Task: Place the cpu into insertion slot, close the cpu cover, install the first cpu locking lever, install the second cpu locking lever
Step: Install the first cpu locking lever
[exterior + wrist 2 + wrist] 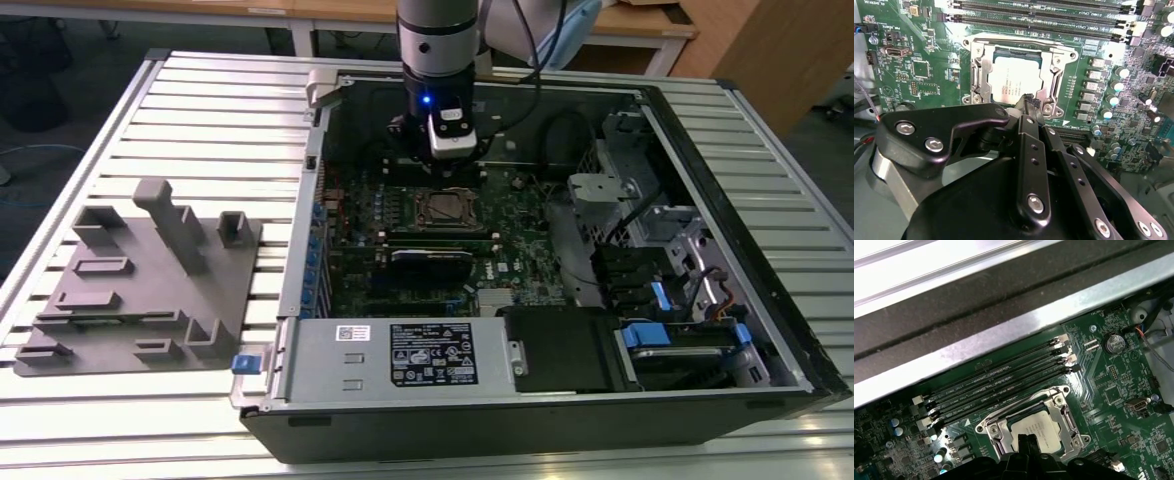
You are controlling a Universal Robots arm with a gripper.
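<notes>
In both wrist views the gripper (1028,102) covers one edge of the cpu (1013,82), and its fingers seem closed, though their tips are partly hidden.

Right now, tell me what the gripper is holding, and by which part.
Nothing is held, as far as shows. The gripper hangs just above the cpu, which lies in the insertion slot with the cpu cover down around it.

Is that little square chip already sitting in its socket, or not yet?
In. The cpu lies flat inside the insertion slot, with the silvery frame around it in both wrist views.
</notes>
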